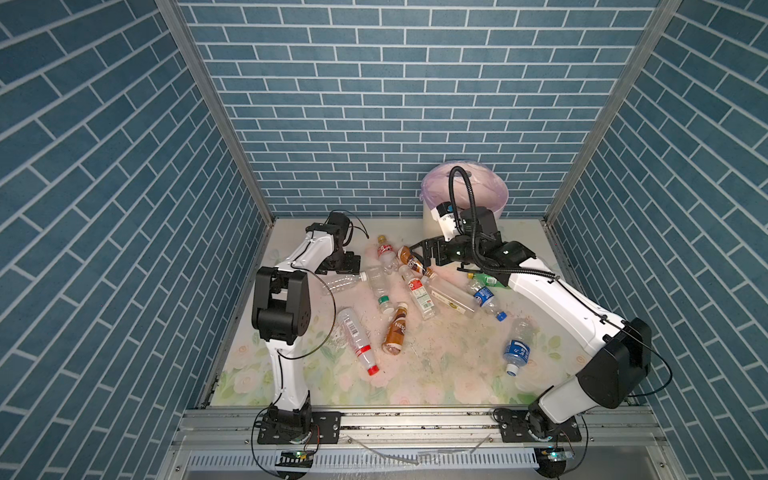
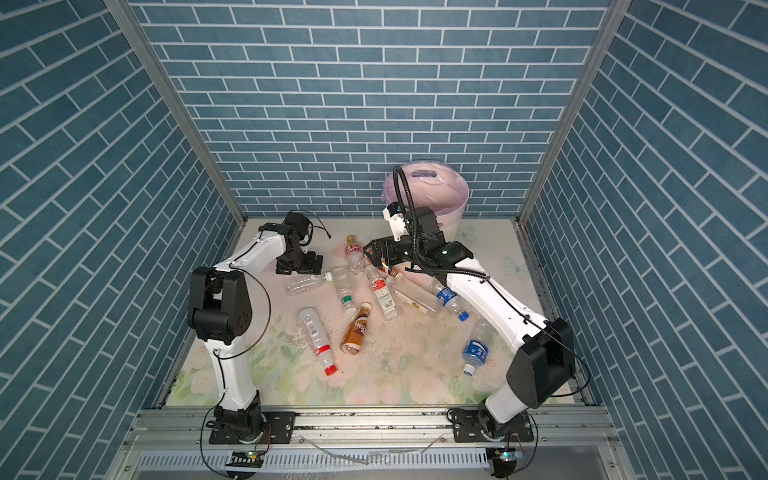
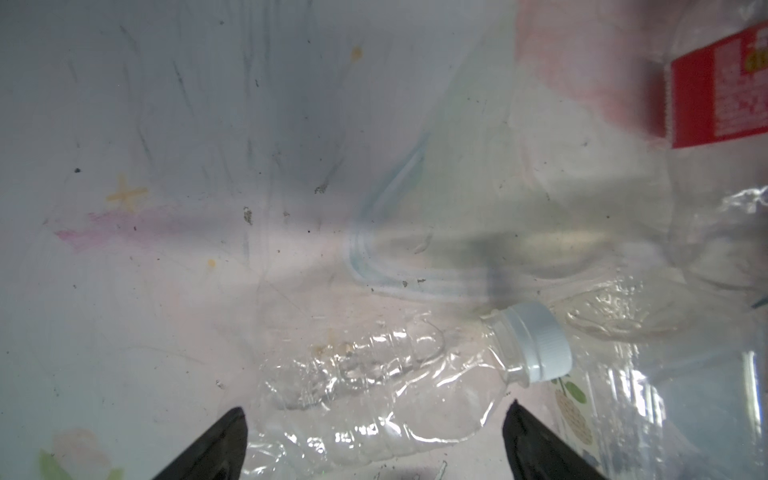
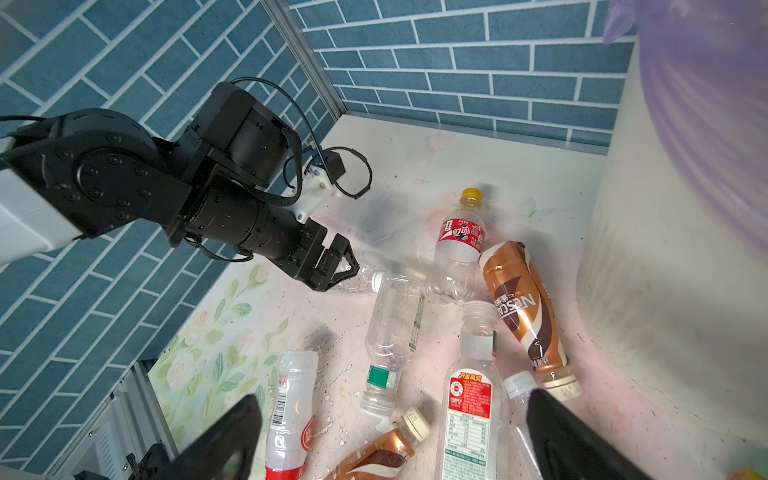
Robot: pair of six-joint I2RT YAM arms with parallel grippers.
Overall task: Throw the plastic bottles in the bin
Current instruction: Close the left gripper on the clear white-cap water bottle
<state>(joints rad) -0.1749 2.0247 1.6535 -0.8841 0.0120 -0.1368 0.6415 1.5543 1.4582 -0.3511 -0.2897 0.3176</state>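
With the floral table (image 1: pixel 436 374) read as a dial in both top views, the nearest plastic bottles (image 1: pixel 419 295) are a red-capped one (image 1: pixel 357 345) at seven and a blue-labelled one (image 1: pixel 516 353) at four. The others are piled around the centre. At ten the left gripper (image 3: pixel 376 406) is spread wide, hovering just above a crushed clear bottle (image 3: pixel 365 374) but not clamped on it. At twelve the right gripper (image 1: pixel 417 254) hangs wide apart and empty above the pile. The bin (image 1: pixel 429 220) stands farthest, at one.

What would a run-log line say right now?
left gripper: open, aimed at crushed clear white-capped plastic bottle | right gripper: open, empty | cream-white round plastic bin: at back wall, lilac-lined
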